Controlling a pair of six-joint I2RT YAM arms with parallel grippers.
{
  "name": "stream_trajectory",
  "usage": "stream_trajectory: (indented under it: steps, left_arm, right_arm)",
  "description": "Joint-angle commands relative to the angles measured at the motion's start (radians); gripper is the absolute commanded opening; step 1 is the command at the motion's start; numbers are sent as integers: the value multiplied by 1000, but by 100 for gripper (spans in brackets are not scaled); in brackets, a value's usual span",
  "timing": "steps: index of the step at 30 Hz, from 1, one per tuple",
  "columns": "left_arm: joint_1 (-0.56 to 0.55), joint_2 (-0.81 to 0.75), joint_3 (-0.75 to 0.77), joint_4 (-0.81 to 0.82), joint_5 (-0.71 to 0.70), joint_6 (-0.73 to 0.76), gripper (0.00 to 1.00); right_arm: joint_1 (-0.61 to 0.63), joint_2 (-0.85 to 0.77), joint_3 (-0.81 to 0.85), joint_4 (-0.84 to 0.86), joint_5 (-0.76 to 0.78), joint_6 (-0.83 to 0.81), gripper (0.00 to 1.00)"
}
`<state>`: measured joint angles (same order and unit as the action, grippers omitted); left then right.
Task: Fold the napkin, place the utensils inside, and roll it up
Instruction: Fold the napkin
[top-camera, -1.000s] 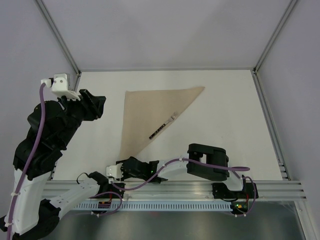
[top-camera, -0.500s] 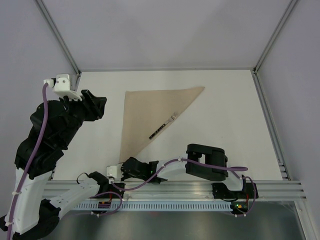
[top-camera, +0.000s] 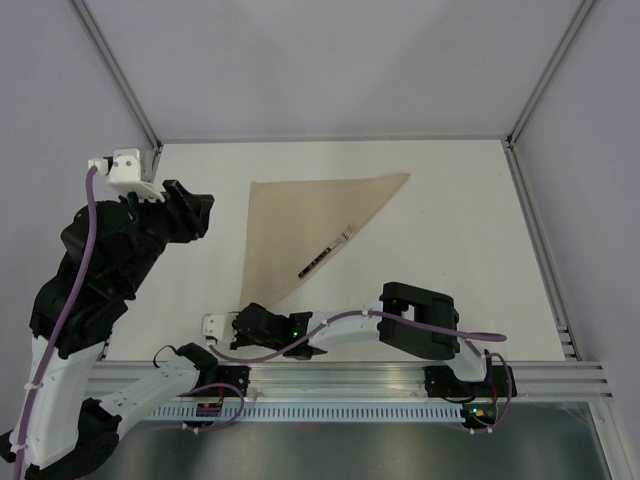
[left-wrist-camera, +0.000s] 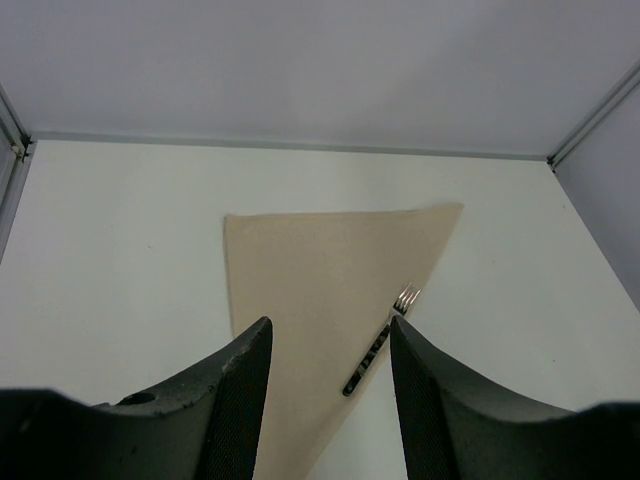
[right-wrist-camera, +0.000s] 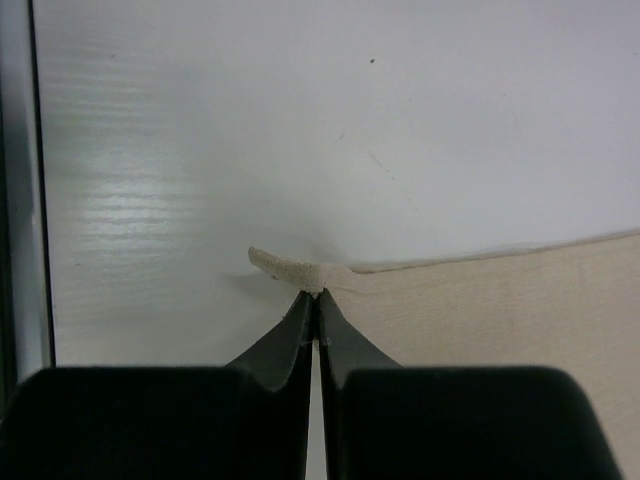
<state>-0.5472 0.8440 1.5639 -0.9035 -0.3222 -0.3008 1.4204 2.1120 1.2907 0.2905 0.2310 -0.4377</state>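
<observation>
While the white table bears the napkin folded to a triangle, the right gripper pinches its near corner.
Its jaws are closed tight on that curled tip; the left gripper hangs off to the left, jaws parted and holding nothing; the fork lies along the napkin's slanted right edge.

Top camera looks down from 6 o'clock over the whole bench; left wrist sees the napkin from afar; right wrist hugs its corner.
</observation>
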Motion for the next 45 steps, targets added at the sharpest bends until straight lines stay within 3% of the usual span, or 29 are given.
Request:
stream_trajectory:
  steps: [1, 12, 25, 45]
  left_arm:
    - [-2, 9, -2, -66, 20, -167, 55]
    - [-2, 62, 2, -22, 72, -158, 55]
    - [-2, 124, -42, 81, 144, -149, 55]
    - [-2, 205, -139, 196, 227, -147, 55]
  right_arm:
    - [-26, -69, 58, -25, 62, 62, 8]
    - [-153, -170, 22, -90, 134, 105, 5]
    - [-451, -291, -94, -180, 120, 142, 1]
    - [-696, -302, -180, -206, 84, 182, 0]
